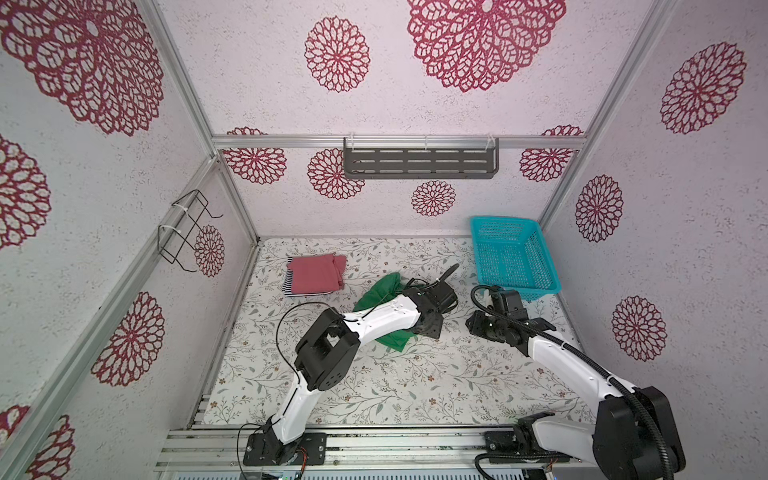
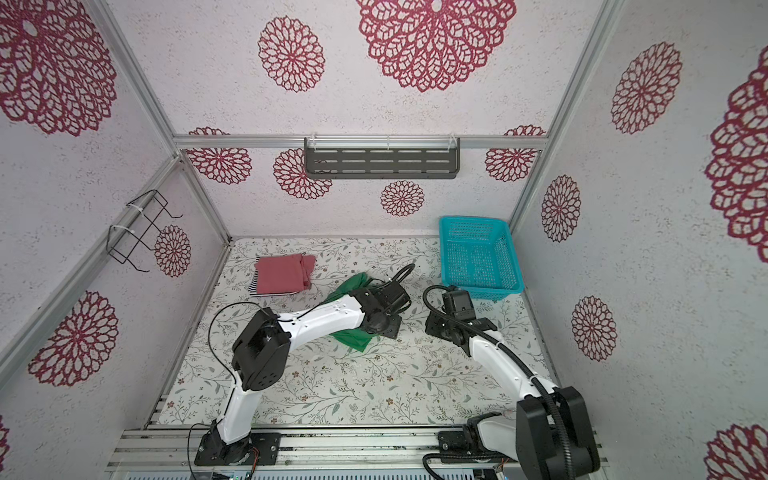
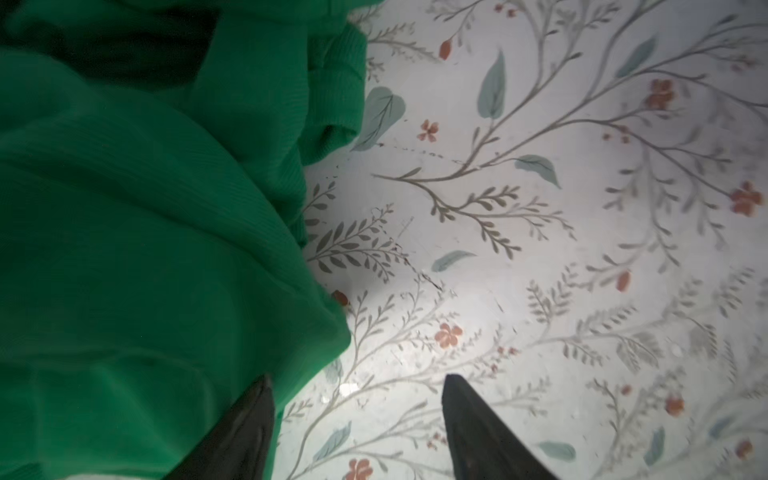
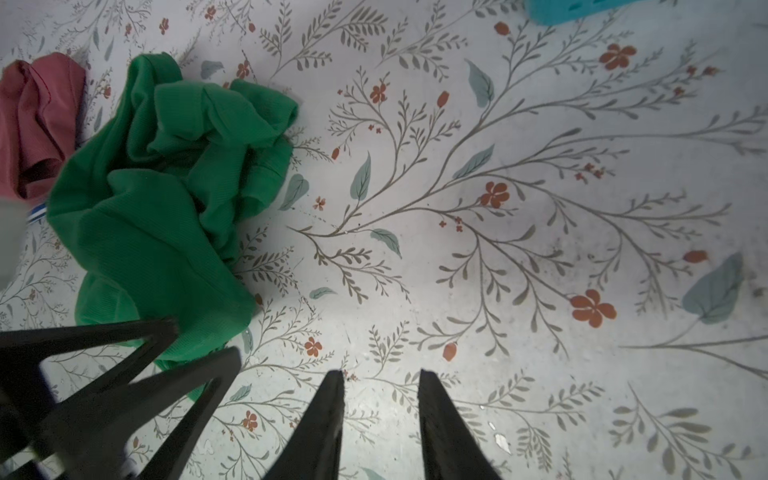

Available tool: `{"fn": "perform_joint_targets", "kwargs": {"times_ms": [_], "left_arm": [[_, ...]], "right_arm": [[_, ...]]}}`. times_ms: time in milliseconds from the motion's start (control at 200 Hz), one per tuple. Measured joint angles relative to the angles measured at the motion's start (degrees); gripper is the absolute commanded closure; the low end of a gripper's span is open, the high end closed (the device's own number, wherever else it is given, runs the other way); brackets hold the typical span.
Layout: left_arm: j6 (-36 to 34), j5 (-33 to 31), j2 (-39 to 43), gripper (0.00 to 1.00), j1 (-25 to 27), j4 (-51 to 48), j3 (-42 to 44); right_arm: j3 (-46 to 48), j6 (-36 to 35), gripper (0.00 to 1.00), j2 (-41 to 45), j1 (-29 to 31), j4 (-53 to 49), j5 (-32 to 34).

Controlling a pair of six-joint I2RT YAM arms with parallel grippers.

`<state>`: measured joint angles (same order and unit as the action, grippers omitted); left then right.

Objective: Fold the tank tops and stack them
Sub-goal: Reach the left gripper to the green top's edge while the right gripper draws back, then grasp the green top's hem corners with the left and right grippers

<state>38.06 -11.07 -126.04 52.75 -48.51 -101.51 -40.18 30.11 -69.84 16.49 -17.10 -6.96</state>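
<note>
Top views: the green tank top (image 1: 376, 300) lies crumpled and unfolded at mid-bench (image 1: 415, 382), partly hidden beneath the left arm (image 1: 386, 318).
Stack: the red-pink tank top (image 1: 316, 275) is folded and rests on the striped tank top (image 1: 288, 286) at the far left, well apart from the green one.
Basket: the teal basket (image 1: 505, 219) stands at the far right and plays no part in this step.
Left jaws: apart, with nothing clamped. In the left wrist view one finger (image 3: 249, 428) sits at the edge of the green cloth and its partner is over bare bench.
Right jaws: a narrow gap with nothing between, low over bare bench just right of the green top.
Step in hand: judged to be spreading the green top flat before folding. Two of the three tops appear done.
Method advised: each pair of jaws should take one corner of the same edge, pinching a single layer. They should lift, draw apart left and right until the cloth hangs square, then lay it down smooth. Only then fold and carry it to the stack.
Hazards: a grip on bunched layers would carry the crumple into the fold. The right jaws likely need to widen before they close on cloth. Dragging the top toward the far left could disturb the stack.
</note>
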Motion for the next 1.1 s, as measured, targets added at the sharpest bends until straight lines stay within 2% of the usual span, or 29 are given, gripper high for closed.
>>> {"fn": "perform_joint_targets", "kwargs": {"times_ms": [95, 185, 260, 415, 500, 605, 691, 781, 931, 1026, 1101], "left_arm": [[-0.6, -0.3, -4.1, 0.54, -0.9, -1.9, -2.7], [-1.2, -0.5, -5.9, 0.77, -2.0, -2.9, -3.7], [-1.2, -0.9, -6.1, 1.00, -2.8, -3.9, -4.6], [-2.5, -2.7, -4.9, 1.00, -3.9, -6.1, -6.9], [-3.2, -3.1, -1.0, 1.00, -4.1, -7.4, -6.7], [-4.3, -2.1, 8.9, 1.00, -4.9, -8.1, -5.8], [-4.4, 0.3, 21.3, 1.00, -7.2, -6.7, -2.6], [-3.5, 4.4, 36.5, 1.00, -13.1, -3.4, 5.3], [0.3, 10.3, 57.5, 1.00, -26.5, -0.3, 25.6], [2.8, 13.8, 65.2, 1.00, -29.6, -0.7, 38.6], [4.2, 16.3, 67.3, 1.00, -31.1, -1.5, 46.1]], "right_arm": [[1.3, 0.0, 0.66, 0.2, 0.0, 0.5, -0.8], [2.2, -0.1, 0.66, 0.8, 0.0, 0.6, -1.3], [2.7, -0.1, 0.66, 1.4, 0.0, 0.7, -2.0], [3.0, -0.5, 0.65, 1.9, 0.0, 0.8, -3.0], [3.0, -0.5, 0.65, 1.6, 0.0, 1.0, -4.2], [3.0, -0.5, 0.65, 0.0, 0.6, 2.3, -6.1], [2.9, 0.0, 0.64, -1.3, 2.1, 3.1, -7.5], [2.8, 0.6, 0.65, -2.9, 5.3, 4.1, -8.4], [2.3, 2.9, 0.64, -7.2, 12.2, 7.0, -9.4], [1.6, 4.9, 0.62, -10.4, 15.9, 9.2, -9.4], [0.5, 6.6, 0.61, -13.2, 18.5, 11.1, -9.3]]}}
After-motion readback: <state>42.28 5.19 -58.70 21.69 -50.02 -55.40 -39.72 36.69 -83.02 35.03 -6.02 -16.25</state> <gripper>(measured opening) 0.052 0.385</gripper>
